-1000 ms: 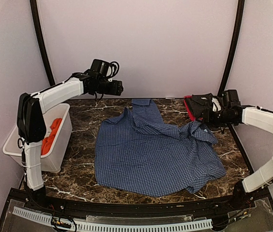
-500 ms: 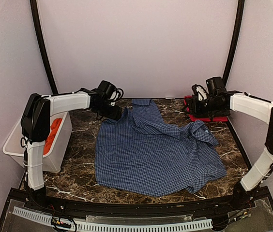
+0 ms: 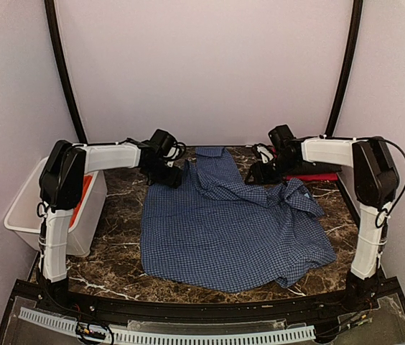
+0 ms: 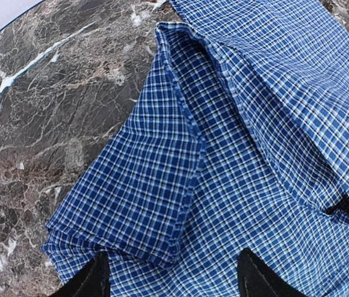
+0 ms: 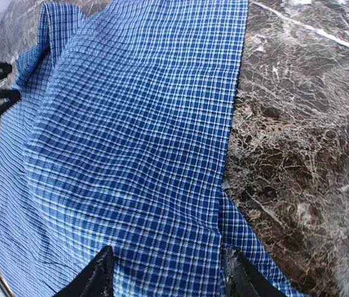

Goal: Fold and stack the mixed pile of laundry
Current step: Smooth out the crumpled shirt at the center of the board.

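Checked shirt [image 3: 231,230] spread on marble table [image 3: 116,198], collar toward far edge, cloth rumpled at right. Left gripper [image 4: 171,281] over far-left folded corner, jaws wide, nothing held. Right gripper [image 5: 168,275] over far-right part, jaws apart, empty. Orange shirt [image 3: 86,194] in white basket [image 3: 19,215], table's left.

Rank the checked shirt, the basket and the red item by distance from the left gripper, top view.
1. Checked shirt: centre, its back-left corner under the left gripper.
2. Basket: far left.
3. Red item: back right.
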Available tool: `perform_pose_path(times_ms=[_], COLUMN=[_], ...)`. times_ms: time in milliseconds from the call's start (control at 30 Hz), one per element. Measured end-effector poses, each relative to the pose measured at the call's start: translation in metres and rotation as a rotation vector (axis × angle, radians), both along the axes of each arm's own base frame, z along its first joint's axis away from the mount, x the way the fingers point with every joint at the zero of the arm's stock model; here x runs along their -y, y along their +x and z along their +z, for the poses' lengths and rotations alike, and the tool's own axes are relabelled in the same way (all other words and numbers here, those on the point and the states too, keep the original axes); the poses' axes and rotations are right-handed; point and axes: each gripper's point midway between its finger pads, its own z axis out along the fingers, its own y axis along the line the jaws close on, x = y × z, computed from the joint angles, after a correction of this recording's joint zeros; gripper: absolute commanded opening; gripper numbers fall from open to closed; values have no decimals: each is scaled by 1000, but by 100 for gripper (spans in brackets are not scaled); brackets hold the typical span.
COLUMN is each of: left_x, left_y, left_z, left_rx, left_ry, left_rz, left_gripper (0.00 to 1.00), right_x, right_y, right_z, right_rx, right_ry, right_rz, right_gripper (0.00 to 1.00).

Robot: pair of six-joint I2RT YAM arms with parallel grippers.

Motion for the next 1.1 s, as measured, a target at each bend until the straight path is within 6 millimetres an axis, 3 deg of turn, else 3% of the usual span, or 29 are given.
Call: perform_pose_path(times_ms=[200,367,567,600,633,667,700,733,867,1100], left_x=[3,6,4,3,2,1,0,-1,-2,-3], left_y=[5,16,18,18,18,17,17,17,17,16], left_z=[-4,-9,-19,-21,-23,-23,-24,-24,-25,-26], left_rx=[11,24,13,12,10,9,7,7,7,2], left_ry=[6,22,52,59,64,70,75,79,87,92], left_rz=[0,0,2,4,7,9,11,14,19,20], left_gripper=[57,59,55,54,54,55,56,57,62,62], right_x=[0,-1,0,0,0,1,1,2,7,12], right_y=[-1,0,-1,-1,-1,-1,-1,0,1,2], right_z=[-10,-6,-5,-6,-6,-6,-6,-7,-9,-13], right_rx=[-27,-24,-27,-26,-27,-27,-30,-29,-32,-70], right_ry=[-13,-11,-13,-15,-17,-20,-19,-25,-37,16], right_rz=[2,8,7,7,5,4,-3,-7,-21,-30], right_gripper=[19,15,0,0,13,33,45,49,59,51])
